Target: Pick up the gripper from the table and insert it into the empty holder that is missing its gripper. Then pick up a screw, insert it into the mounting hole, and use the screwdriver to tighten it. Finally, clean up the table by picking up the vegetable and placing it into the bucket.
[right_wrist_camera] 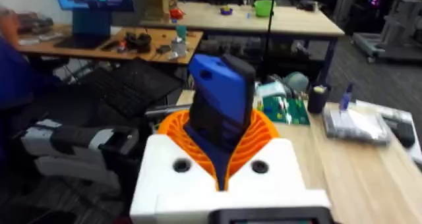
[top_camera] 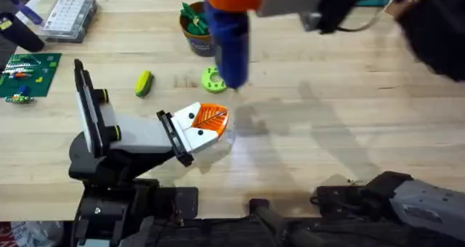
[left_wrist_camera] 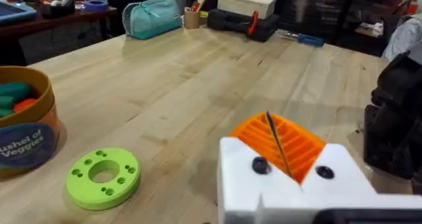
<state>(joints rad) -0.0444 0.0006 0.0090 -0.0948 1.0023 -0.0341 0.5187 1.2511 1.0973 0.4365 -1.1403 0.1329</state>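
Screwdriver [top_camera: 229,36] upright in right claw [right_wrist_camera: 221,159], fingers clamped around it

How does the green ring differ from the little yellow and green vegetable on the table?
The green ring is a flat lime-green disc with a centre hole and small holes around it; the vegetable is a solid oblong, yellow with dark green sides. The ring lies right by the screwdriver tip, while the vegetable lies apart, nearer the holder. Both rest loose on the table.

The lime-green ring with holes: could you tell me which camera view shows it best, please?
The left wrist view shows the ring best, whole and close, its holes distinct, beside the bucket. In the overhead view the screwdriver covers part of it.
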